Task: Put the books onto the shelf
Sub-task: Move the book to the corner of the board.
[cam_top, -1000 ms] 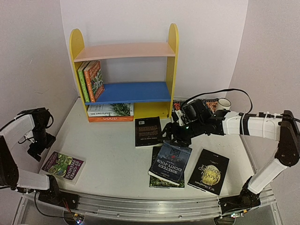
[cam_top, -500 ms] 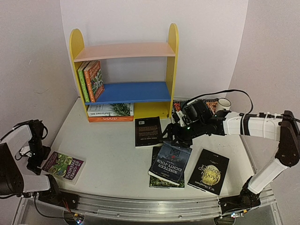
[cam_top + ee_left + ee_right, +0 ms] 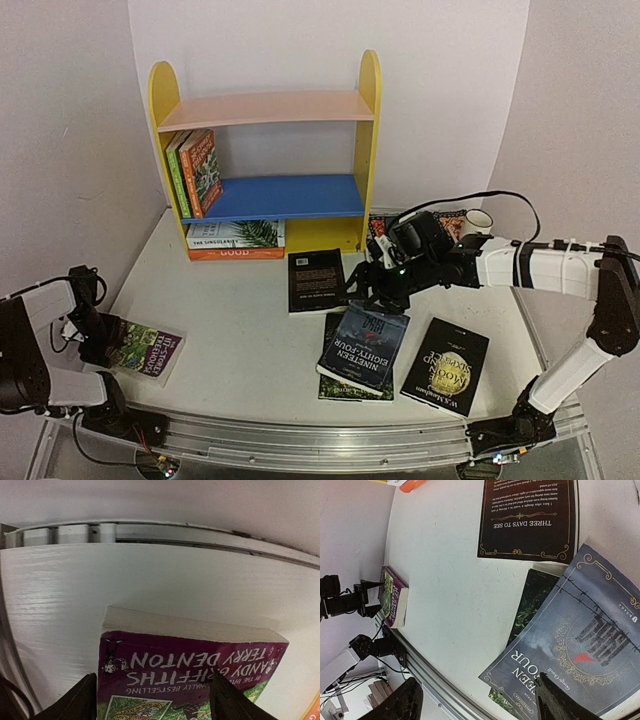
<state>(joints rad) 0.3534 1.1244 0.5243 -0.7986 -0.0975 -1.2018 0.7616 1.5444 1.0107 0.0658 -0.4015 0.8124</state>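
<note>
**Books (image 3: 366, 345) partly on the shelf (image 3: 265, 108), partly on the bench (image 3: 240, 330)**

Top view: Green and orange books (image 3: 195, 172) stand upright at the left end of the shelf's blue middle board. Under that board, a white palm-leaf book (image 3: 238, 233) lies flat on an orange book (image 3: 236, 254). On the bench, a black book (image 3: 316, 281) lies just in front of the shelf. Near it, a blue-grey book (image 3: 366, 345) rests on top of a green book (image 3: 343, 388), with a black-and-gold book (image 3: 445, 365) just beside them on the right. A purple book (image 3: 142, 352) lies well apart, near the front left corner. The left pincer (image 3: 97, 338) sits at that book's left edge. The right pincer (image 3: 372, 292) hangs over the far end of the blue-grey book. A white mug (image 3: 478, 219) stands behind the right arm.

Left wrist view: The purple book lies cover up, and beyond it is a metal rail (image 3: 150, 530). The left pincer's fingers (image 3: 80, 700) stand apart, one at the book's left edge and the other over its cover. I cannot tell whether they press on the book.

Right wrist view: The right pincer stands wide open with nothing in it, above the bench beside the blue-grey and green books. The black book lies further off. Across the bench, the left pincer's fingers flank the end of the purple book.
</note>
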